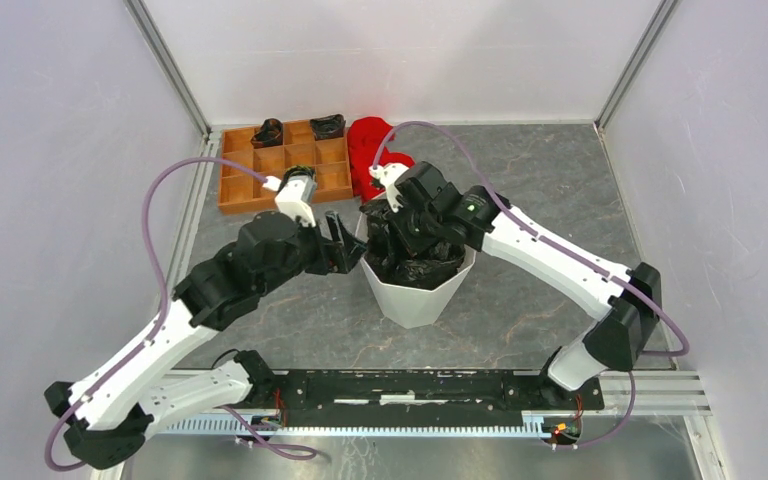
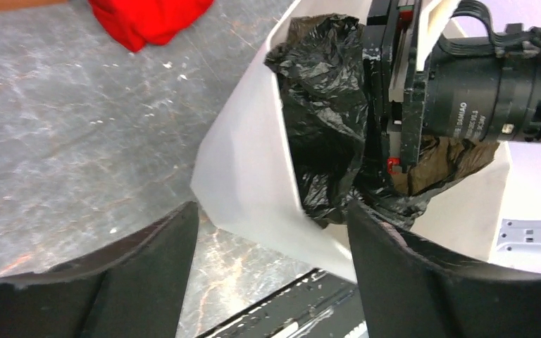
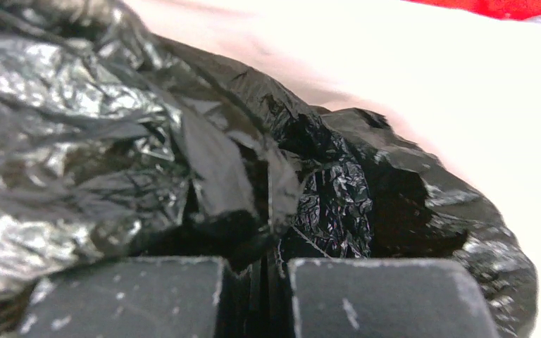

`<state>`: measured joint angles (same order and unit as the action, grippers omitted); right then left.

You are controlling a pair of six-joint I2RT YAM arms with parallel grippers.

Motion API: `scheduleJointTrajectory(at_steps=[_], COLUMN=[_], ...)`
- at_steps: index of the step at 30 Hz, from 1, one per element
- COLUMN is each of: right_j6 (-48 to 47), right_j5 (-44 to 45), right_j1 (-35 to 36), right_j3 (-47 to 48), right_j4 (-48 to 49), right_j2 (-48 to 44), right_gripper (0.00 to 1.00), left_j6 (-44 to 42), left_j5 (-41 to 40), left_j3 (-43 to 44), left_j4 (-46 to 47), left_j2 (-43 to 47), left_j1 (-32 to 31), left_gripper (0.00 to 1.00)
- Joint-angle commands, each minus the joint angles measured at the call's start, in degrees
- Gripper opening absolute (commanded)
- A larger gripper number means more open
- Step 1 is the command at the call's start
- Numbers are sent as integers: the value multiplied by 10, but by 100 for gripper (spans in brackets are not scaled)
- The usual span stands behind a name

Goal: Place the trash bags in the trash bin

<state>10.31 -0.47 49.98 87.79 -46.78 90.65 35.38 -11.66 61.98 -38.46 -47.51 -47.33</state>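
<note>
The white trash bin [image 1: 415, 300] stands mid-table. A crumpled black trash bag [image 1: 422, 268] fills its mouth. My right gripper [image 1: 405, 235] reaches down into the bin and is shut on a fold of the trash bag [image 3: 113, 141]; its fingers [image 3: 366, 296] nearly meet, with film pinched between them. My left gripper [image 1: 345, 250] is open at the bin's left rim. In the left wrist view its fingers [image 2: 148, 260] stand wide apart on either side of a corner of the bin wall [image 2: 253, 176], below the bag [image 2: 324, 105].
A brown wooden compartment tray [image 1: 240, 190] sits at the back left, with dark items [image 1: 268, 132] in two back compartments. A red cloth heap [image 1: 370, 150] lies behind the bin. A black rail [image 1: 410, 385] runs along the near edge.
</note>
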Motion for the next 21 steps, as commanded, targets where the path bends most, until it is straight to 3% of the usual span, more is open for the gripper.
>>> scheduleJointTrajectory(at_steps=[1, 6, 12, 16, 21], right_j6=[33, 51, 90, 110, 125], right_j5=[75, 114, 87, 86, 36], right_j1=[-3, -16, -41, -44, -46], right_j3=[-23, -34, -95, -90, -85], right_j4=[62, 96, 191, 199, 212], right_j2=[-65, -137, -212, -217, -227], right_gripper=[0, 0, 0, 0, 0], left_j6=[19, -23, -88, -110, -107], left_j5=[43, 8, -15, -21, -14], left_j3=[6, 60, 126, 184, 218], left_j4=[75, 70, 91, 70, 22], left_j2=[-55, -157, -224, -260, -240], left_j1=[0, 3, 44, 67, 67], left_gripper=[75, 54, 53, 52, 62])
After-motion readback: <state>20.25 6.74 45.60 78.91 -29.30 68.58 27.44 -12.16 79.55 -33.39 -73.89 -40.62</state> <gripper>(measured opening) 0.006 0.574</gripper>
